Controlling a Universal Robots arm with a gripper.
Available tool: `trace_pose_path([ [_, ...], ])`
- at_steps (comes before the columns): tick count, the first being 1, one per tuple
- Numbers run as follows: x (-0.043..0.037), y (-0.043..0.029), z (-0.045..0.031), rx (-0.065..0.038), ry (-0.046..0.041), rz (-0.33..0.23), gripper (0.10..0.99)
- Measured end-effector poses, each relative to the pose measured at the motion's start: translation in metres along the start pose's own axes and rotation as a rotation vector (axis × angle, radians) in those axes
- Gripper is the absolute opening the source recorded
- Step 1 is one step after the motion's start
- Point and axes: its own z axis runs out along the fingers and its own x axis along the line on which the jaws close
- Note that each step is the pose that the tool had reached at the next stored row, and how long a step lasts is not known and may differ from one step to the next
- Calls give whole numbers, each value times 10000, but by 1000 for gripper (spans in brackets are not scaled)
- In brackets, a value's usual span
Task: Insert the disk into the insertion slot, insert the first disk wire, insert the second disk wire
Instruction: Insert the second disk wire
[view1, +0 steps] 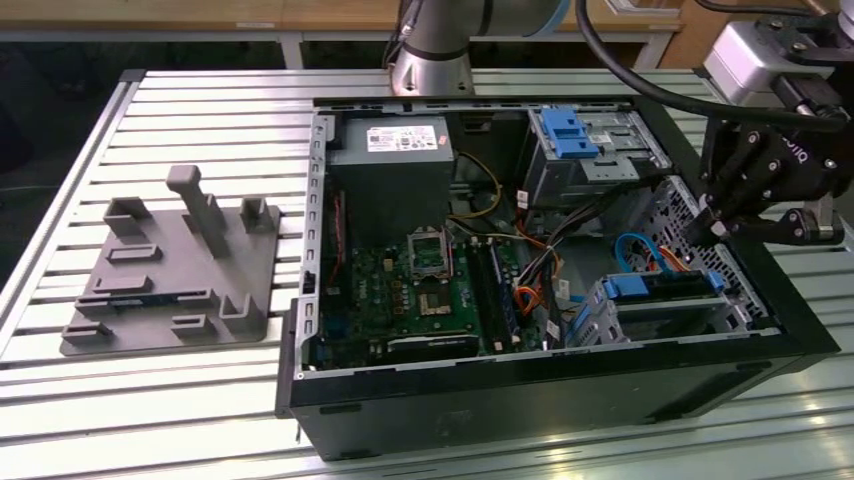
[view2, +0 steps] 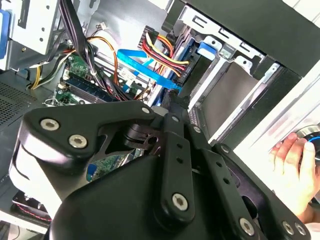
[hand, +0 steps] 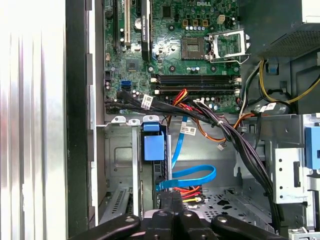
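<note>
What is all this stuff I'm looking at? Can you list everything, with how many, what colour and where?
Open black metal computer case: one, black, on the slatted metal table.
Green circuit board: one, green, on the case floor.
Grey box-shaped power supply: one, grey, at the case's far end.
Silver perforated sheet-metal drive bay: one, silver, near corner at the exterior view's right.
Blue plastic carrier end of the disk: one, bright blue, sitting in that bay.
Flat blue ribbon cable: one, blue, beside the bay.
Taller metal cage with blue latch: one, silver, far corner.
Grey plastic fixture plate: one, grey, on the table, exterior view's left.
Person's hand: one, outside the case.
Robot gripper: one, black, above the bay.
</note>
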Motion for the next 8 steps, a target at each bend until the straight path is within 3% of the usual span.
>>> trace_pose_path([
  [8, -2, 0, 0, 0, 0, 0, 102],
])
